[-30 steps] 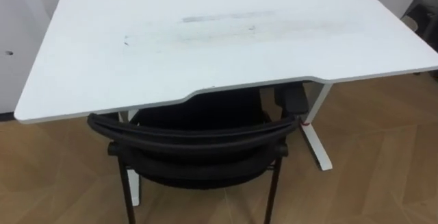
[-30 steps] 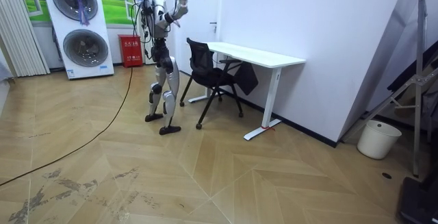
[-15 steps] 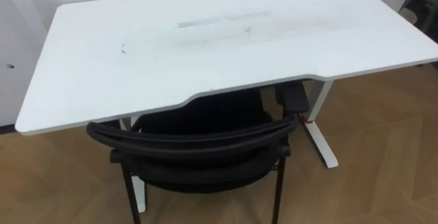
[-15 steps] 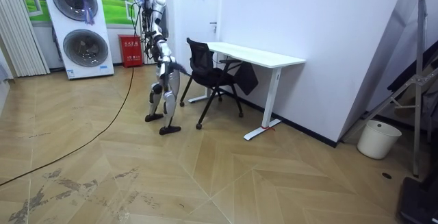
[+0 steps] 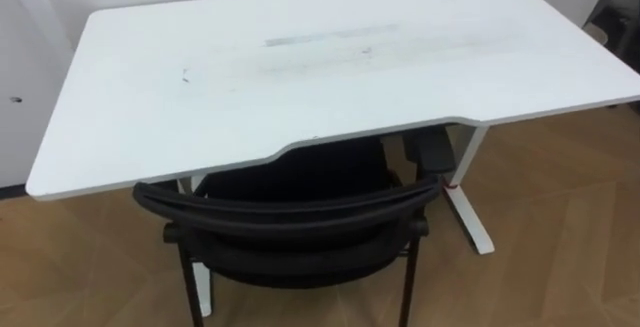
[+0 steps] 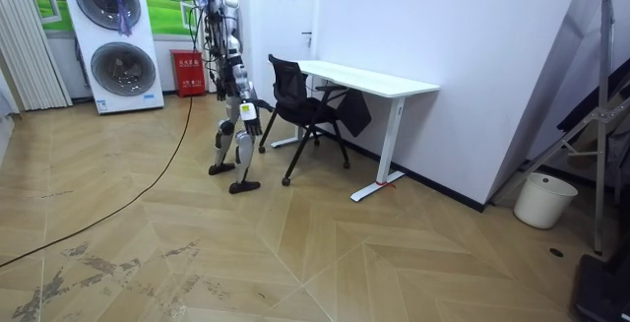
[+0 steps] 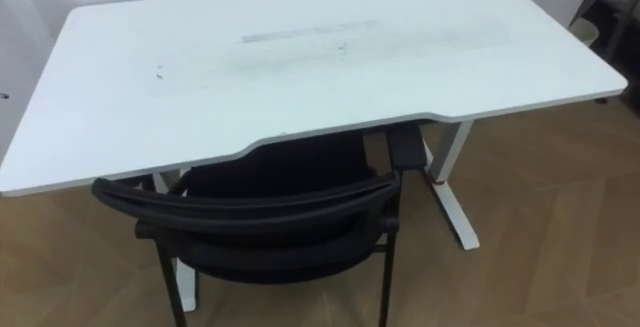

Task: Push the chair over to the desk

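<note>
Right hand hangs low behind the chair at the desk; it is open.

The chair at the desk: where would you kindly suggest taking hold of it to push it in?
Grip the chair by its backrest's top rail, coming from behind: the rail is the nearest part, bare and crosswise, while the seat is partly under the desk.
</note>
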### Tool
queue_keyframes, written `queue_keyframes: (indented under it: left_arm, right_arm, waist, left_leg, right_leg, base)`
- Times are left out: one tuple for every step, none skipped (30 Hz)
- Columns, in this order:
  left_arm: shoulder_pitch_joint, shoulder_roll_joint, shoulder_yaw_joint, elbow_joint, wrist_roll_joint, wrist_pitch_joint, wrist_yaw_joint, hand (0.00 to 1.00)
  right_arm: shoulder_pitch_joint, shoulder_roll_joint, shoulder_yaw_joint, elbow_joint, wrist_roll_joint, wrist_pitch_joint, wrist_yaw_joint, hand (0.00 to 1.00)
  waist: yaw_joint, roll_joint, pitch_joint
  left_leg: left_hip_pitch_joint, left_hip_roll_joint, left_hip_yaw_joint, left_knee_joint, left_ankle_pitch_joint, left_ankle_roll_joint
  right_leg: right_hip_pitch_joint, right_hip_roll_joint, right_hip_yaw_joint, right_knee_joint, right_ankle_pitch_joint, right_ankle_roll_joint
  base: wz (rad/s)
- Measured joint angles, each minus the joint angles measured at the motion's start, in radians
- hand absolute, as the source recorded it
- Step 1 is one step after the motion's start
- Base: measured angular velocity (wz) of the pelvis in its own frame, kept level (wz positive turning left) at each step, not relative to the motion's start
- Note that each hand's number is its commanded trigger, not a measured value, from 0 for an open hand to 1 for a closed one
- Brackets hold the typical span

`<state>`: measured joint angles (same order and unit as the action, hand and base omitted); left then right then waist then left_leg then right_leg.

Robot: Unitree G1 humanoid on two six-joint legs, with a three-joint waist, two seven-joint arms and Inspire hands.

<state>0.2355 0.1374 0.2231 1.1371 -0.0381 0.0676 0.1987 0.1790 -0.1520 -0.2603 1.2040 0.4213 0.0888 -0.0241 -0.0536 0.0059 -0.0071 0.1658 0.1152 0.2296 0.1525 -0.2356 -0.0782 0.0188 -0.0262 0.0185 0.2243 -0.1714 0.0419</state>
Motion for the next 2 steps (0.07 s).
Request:
queue_keyframes:
  left_arm:
    - [-0.026,-0.001,-0.023,-0.001,0.035,0.001,-0.013,0.00]
    - [-0.037,-0.001,-0.039,-0.003,0.041,0.001,-0.018,0.00]
  right_arm:
    - [-0.008,0.002,0.023,0.000,0.001,0.000,0.024,0.00]
    - [-0.021,0.002,0.038,0.000,0.003,0.001,0.036,0.00]
  waist:
    - [-0.001,-0.005,0.0032]
    - [-0.002,-0.007,0.0047]
  left_leg:
    - [-0.003,0.000,0.000,-0.001,0.000,0.000]
    - [-0.004,0.000,0.000,-0.002,0.000,0.000]
  right_leg:
    - [-0.001,0.001,0.001,-0.004,0.001,0.001]
    - [0.000,0.001,0.001,-0.004,0.001,0.001]
  base:
    - [0.00]
    - [0.00]
